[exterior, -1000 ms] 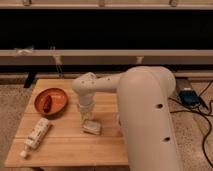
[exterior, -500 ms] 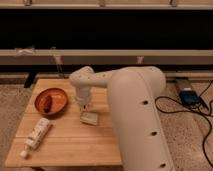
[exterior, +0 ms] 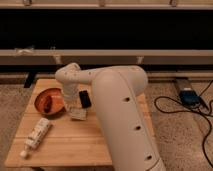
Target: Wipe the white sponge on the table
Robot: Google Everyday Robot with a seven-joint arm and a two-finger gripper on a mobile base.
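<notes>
One claw (exterior: 75, 108) presses the white sponge (exterior: 78, 114) onto the desk (exterior: 75, 142); grip unclear; wiping needs steady downward pressure.

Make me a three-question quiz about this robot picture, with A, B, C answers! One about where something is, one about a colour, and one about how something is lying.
1. Where is the gripper?
A. Over the floor cables
B. Low over the table, right at the white sponge
C. Inside the bowl

2. What colour is the bowl?
A. Orange-red
B. Blue
C. Green

3. How is the white bottle placed?
A. Standing upright
B. Lying on its side
C. Hanging off the edge

Answers:
1 B, the arm reaches down to the sponge near the table's middle.
2 A, it shows orange-red on the left of the table.
3 B, it lies lengthwise on the planks at front left.
</notes>
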